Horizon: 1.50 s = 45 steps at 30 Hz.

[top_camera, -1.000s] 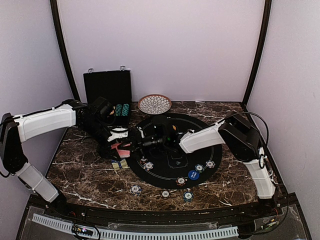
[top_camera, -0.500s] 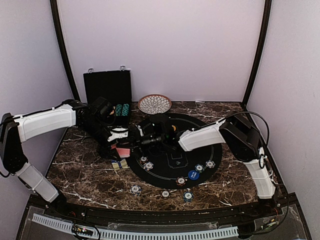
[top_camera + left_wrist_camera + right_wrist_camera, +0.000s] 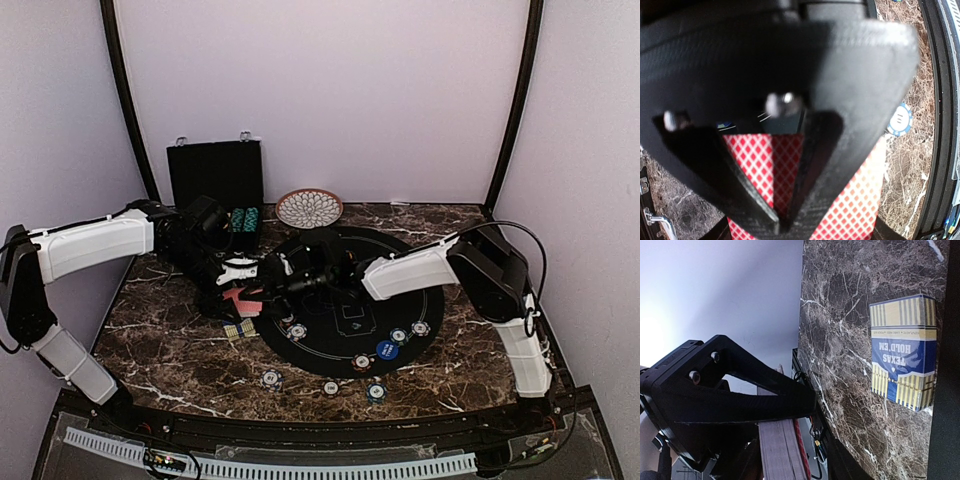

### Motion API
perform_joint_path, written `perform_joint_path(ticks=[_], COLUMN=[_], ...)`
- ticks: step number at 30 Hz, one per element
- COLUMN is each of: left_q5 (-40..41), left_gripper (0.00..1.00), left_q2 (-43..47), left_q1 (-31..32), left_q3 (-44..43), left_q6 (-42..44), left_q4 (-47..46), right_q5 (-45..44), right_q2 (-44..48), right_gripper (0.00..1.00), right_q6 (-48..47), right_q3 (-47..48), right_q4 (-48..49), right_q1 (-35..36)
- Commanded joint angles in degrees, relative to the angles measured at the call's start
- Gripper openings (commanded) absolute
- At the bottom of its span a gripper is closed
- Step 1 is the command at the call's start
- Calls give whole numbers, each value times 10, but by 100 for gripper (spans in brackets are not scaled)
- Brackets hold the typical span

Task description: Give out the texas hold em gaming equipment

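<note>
My left gripper (image 3: 238,290) is shut on a deck of red-backed playing cards (image 3: 240,299), held above the table at the left rim of the black round mat (image 3: 420,290). In the left wrist view its fingers (image 3: 815,165) pinch the red diamond backs (image 3: 755,155). My right gripper (image 3: 272,288) reaches in from the right, open, its jaws standing either side of the deck's edge (image 3: 782,450). Several striped-edge poker chips (image 3: 297,331) and a blue button disc (image 3: 387,349) lie on the mat's near part. More chips (image 3: 271,379) lie on the marble in front.
A yellow and blue Texas Hold'em card box (image 3: 238,330) lies on the marble under the deck and also shows in the right wrist view (image 3: 902,352). A black hinged case (image 3: 215,175) with green chips (image 3: 245,220) stands at the back left. A patterned dish (image 3: 309,208) sits beside it.
My right gripper has stayed roughly in place at the deck. My left gripper has kept hold of the deck, shifting only slightly.
</note>
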State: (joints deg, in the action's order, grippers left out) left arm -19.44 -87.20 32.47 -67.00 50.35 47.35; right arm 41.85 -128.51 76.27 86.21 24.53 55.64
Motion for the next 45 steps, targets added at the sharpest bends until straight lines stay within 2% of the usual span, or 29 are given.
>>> perform_joint_path(ticks=[1, 23, 30, 38, 45], left_q5=[6, 31, 22, 19, 16], left_gripper=[35, 31, 30, 29, 28], left_q2=[14, 14, 9, 10, 14], left_q1=[-1, -1, 0, 0, 0], left_q3=[-2, 11, 4, 5, 3], left_q6=[1, -2, -8, -9, -12], left_q4=[5, -9, -8, -8, -7], right_q5=[-6, -3, 0, 9, 2], right_q2=[29, 89, 50, -2, -3], right_gripper=[42, 42, 47, 47, 43], right_q6=[-23, -39, -12, 22, 21], right_q3=[-20, -60, -26, 25, 10], right_q4=[-35, -57, -26, 9, 4], right_q1=[-7, -11, -5, 3, -1])
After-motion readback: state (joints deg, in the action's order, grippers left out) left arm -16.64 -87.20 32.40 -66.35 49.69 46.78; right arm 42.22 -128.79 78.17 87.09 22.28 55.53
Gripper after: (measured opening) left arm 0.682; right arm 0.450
